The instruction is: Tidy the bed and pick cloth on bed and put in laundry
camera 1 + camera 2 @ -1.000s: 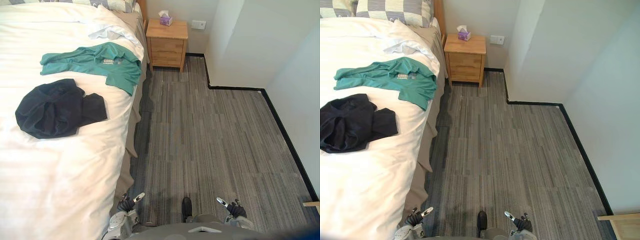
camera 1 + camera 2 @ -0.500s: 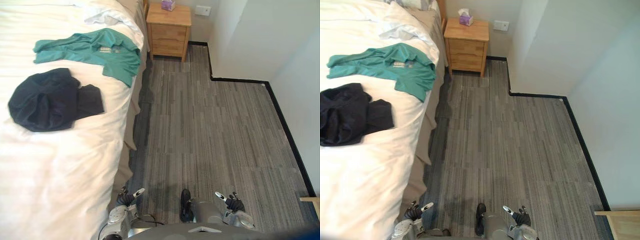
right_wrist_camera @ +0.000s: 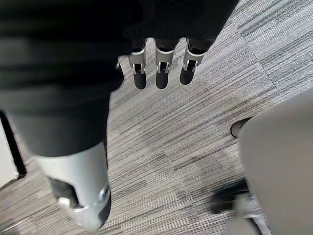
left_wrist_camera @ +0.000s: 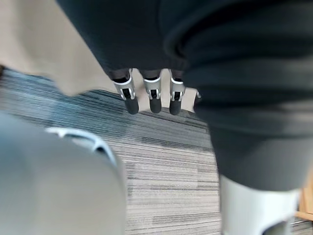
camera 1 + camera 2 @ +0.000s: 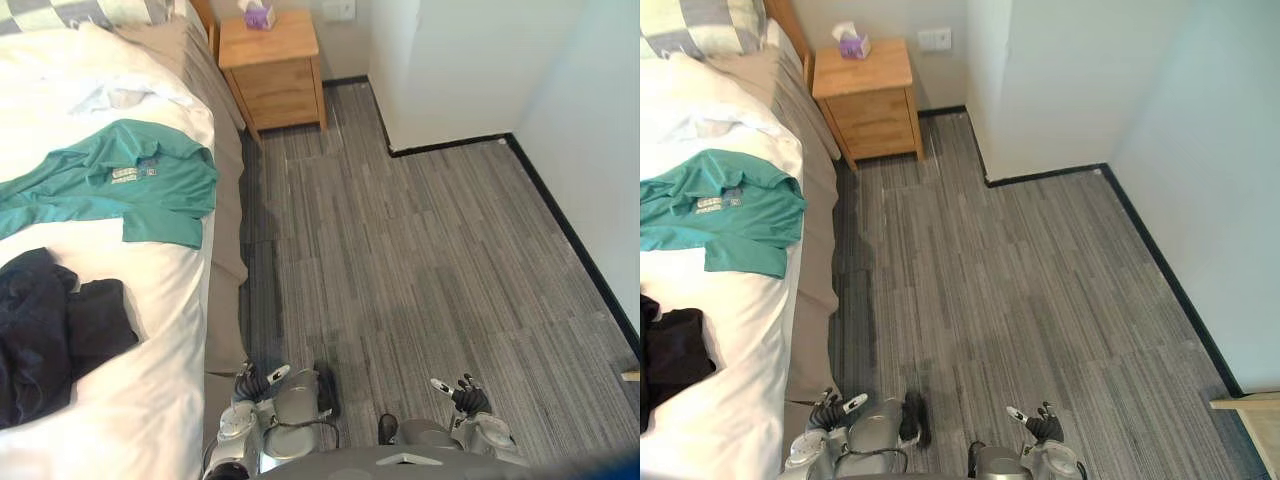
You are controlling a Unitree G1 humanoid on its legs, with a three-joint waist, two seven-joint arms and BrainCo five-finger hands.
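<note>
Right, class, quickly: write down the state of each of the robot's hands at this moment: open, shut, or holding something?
Left hand: open, fingers relaxed, holding nothing.
Right hand: open, fingers relaxed, holding nothing.

Left hand hanging low, right hand likewise, fingers apparently relaxed

Grey striped carpet floor; wooden nightstand at back; white walls, black skirting.

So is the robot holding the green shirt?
No, the green shirt lies spread on the bed, while the left hand and right hand hang empty.
</note>
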